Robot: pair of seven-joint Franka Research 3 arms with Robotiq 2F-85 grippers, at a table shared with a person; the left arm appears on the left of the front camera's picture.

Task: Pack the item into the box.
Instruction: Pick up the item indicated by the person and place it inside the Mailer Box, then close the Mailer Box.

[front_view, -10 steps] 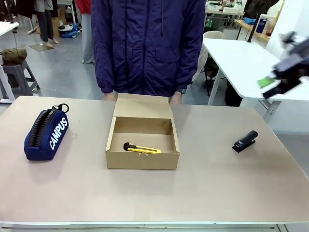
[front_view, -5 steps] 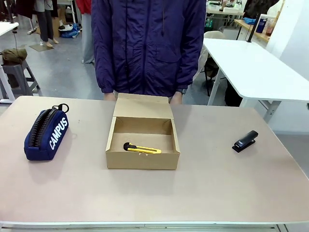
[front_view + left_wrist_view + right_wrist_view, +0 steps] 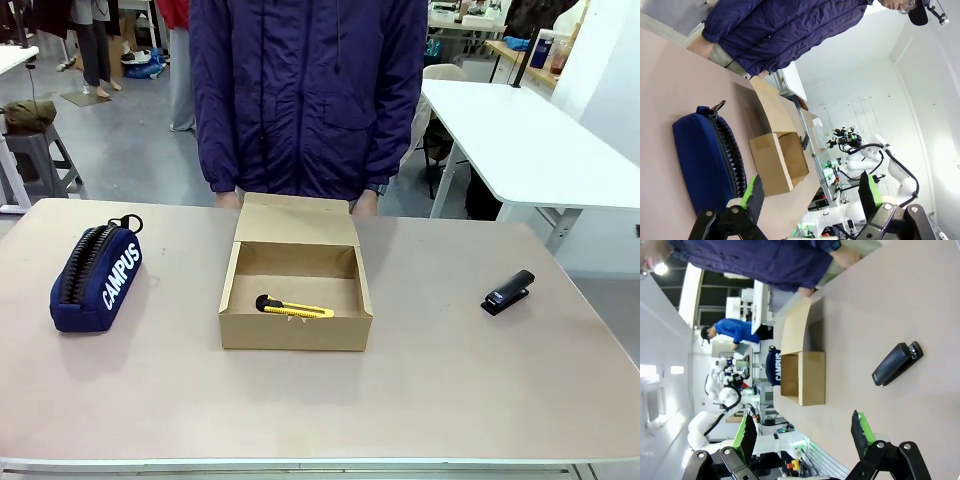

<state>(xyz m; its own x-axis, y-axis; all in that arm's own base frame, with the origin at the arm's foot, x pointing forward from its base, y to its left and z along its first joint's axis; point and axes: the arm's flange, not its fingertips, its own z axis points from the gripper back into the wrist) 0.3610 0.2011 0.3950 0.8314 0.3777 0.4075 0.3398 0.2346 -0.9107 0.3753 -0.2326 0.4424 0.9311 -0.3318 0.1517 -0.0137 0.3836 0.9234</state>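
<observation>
Knife heading: the yellow utility knife [image 3: 293,309] is lying flat, its long axis running left-right and its black end pointing to my left.
Box contents: the cardboard box [image 3: 295,335] is sitting open and holding the knife near its front wall.
Knife look: slim yellow body, black tip.
Left claw [image 3: 810,187]: hanging spread, gripping nothing.
Right claw [image 3: 804,432]: hanging spread, gripping nothing.

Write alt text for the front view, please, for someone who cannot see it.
A yellow utility knife lies inside an open cardboard box at mid-table, a person standing behind it. A navy pencil case lies left, a black stapler right.
</observation>
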